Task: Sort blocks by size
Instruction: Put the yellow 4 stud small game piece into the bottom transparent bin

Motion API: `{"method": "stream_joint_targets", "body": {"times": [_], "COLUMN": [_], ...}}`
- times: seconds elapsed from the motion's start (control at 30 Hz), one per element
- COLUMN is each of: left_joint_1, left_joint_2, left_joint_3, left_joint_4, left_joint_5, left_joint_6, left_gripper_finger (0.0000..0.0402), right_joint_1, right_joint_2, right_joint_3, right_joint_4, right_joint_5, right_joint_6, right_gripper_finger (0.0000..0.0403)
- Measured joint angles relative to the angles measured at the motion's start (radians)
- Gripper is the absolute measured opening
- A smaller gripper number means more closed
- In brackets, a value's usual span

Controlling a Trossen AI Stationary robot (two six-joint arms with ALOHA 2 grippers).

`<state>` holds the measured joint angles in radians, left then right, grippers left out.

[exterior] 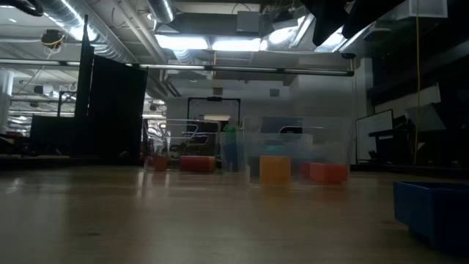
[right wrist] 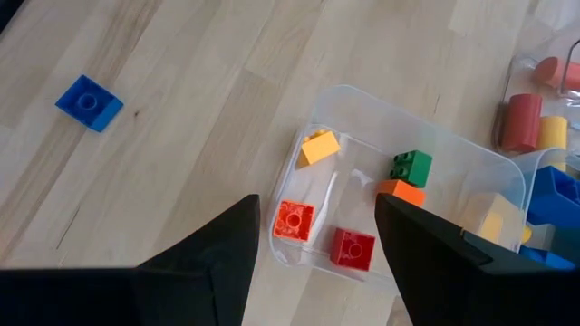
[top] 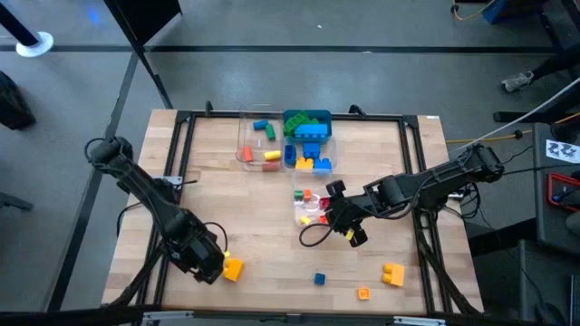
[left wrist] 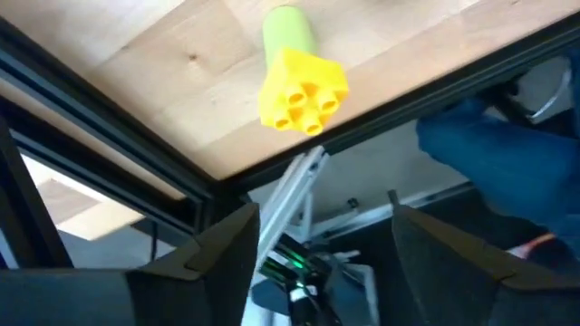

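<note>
The right gripper (top: 343, 220) is held with fingers apart above the small clear tub (right wrist: 471, 163), where small blocks (right wrist: 294, 218) are collected. The left gripper (top: 210, 263), fingers apart, is positioned just beside a yellow block (top: 233, 268) at the near left. This block should be approached squarely, clear of the table frame (left wrist: 118, 136). A blue block (top: 319, 279) is left loose near centre, unobstructed

Bare table (top: 272, 244) lay open across the lower middle of the high view, broken only by a small blue block (top: 319, 279) and two orange blocks (top: 392, 273) at lower right. Clear tubs (top: 245, 136) crowded the upper centre, and a black frame (top: 186, 136) fenced the table's edges. The right gripper (top: 337, 215) hung over the small tub (top: 308, 206), blocking it from above.
</note>
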<state>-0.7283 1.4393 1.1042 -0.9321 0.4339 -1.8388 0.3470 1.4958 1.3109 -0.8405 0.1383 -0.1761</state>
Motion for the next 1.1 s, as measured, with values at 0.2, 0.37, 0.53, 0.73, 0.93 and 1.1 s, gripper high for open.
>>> {"method": "stream_joint_targets", "body": {"times": [0.2, 0.37, 0.53, 0.73, 0.93, 1.1], "left_joint_1": [-0.022, -0.025, -0.026, -0.026, -0.026, -0.026], "left_joint_2": [0.055, 0.085, 0.115, 0.16, 0.192, 0.223], "left_joint_3": [0.0, -0.001, -0.001, -0.001, -0.001, -0.001], "left_joint_4": [0.0, -0.001, 0.0, 0.0, 0.0, 0.002], "left_joint_5": [-0.001, -0.012, -0.043, -0.046, -0.057, -0.061], "left_joint_6": [0.093, 0.136, 0.168, 0.218, 0.245, 0.255], "left_gripper_finger": [0.0257, 0.026, 0.026, 0.0261, 0.0261, 0.0261], "right_joint_1": [0.0, 0.0, 0.0, 0.0, 0.0, 0.0], "right_joint_2": [0.0, 0.0, 0.0, 0.0, 0.0, 0.0], "right_joint_3": [0.0, 0.0, 0.0, -0.001, -0.001, -0.001], "right_joint_4": [0.001, 0.005, 0.007, 0.008, 0.008, 0.008], "right_joint_5": [0.0, 0.0, 0.0, 0.0, 0.0, 0.0], "right_joint_6": [0.0, 0.0, 0.0, 0.0, 0.0, 0.0], "right_gripper_finger": [0.0223, 0.0223, 0.0223, 0.0223, 0.0223, 0.0223]}}
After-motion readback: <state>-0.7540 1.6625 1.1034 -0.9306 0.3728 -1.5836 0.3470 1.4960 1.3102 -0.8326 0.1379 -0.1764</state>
